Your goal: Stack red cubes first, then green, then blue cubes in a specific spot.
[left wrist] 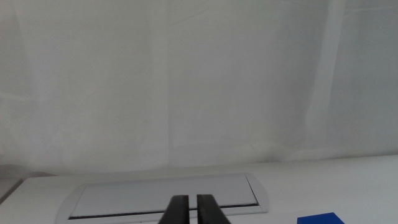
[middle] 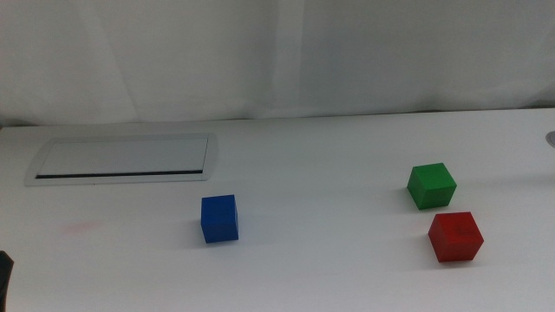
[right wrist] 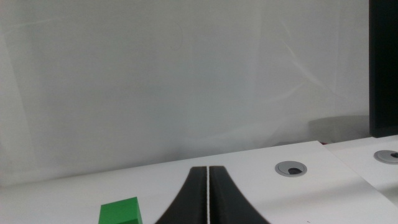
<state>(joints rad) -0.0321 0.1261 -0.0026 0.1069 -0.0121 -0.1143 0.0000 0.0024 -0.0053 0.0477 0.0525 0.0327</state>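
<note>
In the middle view the red cube sits on the white table at the front right, with the green cube just behind it and slightly to its left. The blue cube sits alone left of centre. All three are apart and unstacked. My left gripper is shut and empty, held back at the near left; its wrist view shows a corner of the blue cube. My right gripper is shut and empty, out of the middle view; its wrist view shows the green cube.
A grey-rimmed rectangular panel lies in the table at the back left, also in the left wrist view. A faint pink smudge marks the front left. A round grey cable port is near the right edge. A white curtain backs the table.
</note>
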